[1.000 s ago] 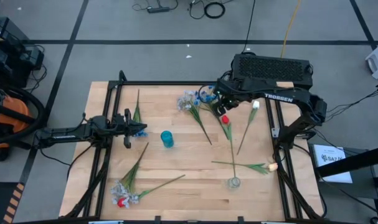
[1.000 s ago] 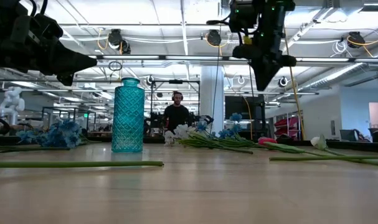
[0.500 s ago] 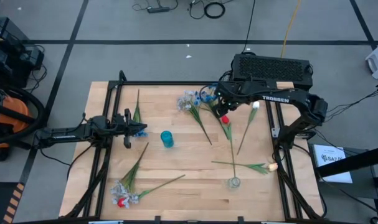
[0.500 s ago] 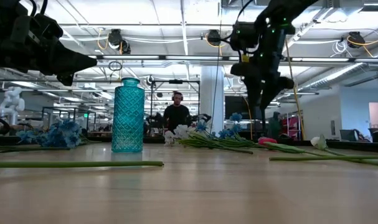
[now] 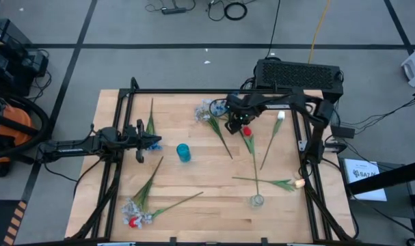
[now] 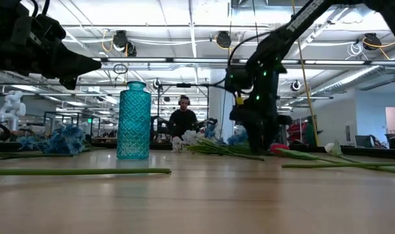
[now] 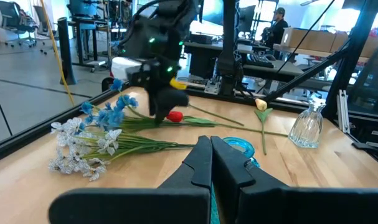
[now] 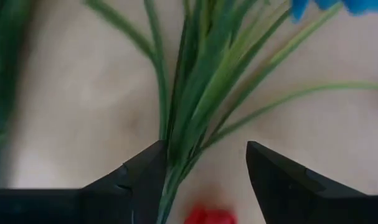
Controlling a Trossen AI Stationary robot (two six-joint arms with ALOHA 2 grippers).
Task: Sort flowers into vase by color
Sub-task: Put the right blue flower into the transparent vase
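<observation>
Right gripper [image 5: 233, 124] low over bunched green stems [image 8: 189, 106] beside the red tulip [image 5: 247, 131], jaws spread wide, nothing held. Left gripper [image 5: 154, 143] shut, idle beside the blue vase [image 5: 184, 152]. Risk of pinching several stems together, or the tulip head, given the tight overlap.

Bright even overhead light; ceiling lamps glare in low view; right wrist view blurred close-up.

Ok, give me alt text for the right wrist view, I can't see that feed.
The right tool is open, close above the wooden table, its two dark fingers straddling a bundle of green stems. A red tulip head lies between the fingertips at the frame's edge, and blue petals show at the stems' far end.
</observation>
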